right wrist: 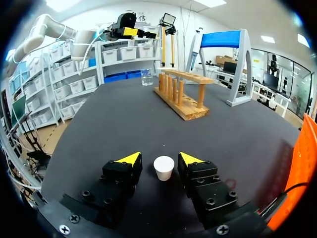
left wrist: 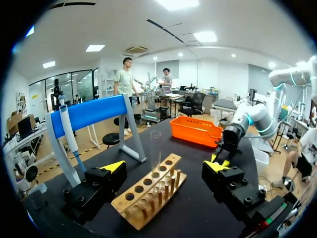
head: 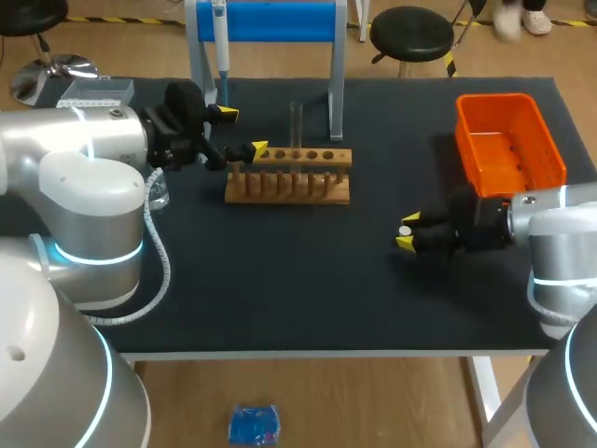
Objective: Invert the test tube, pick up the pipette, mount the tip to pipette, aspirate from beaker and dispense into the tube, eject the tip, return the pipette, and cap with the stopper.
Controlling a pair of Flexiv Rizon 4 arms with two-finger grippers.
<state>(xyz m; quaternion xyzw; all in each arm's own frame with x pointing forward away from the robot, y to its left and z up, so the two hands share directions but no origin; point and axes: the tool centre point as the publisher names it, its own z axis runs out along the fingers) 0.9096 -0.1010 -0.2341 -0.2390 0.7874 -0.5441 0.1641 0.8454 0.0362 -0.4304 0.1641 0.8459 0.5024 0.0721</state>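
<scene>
A clear test tube stands upright in the wooden rack; my left gripper hovers open just left of the rack. In the left wrist view the tube and rack lie ahead between its wide-apart fingers. The pipette hangs on the blue stand. My right gripper sits low on the table near the orange bin. A small white stopper stands between its fingers with narrow gaps on both sides, so it is open. A beaker stands to the left of the rack.
An orange bin sits at the table's right back. A clear tip box lies at the back left. The beaker is partly hidden behind my left arm. Bare dark mat stretches between the rack and the front edge.
</scene>
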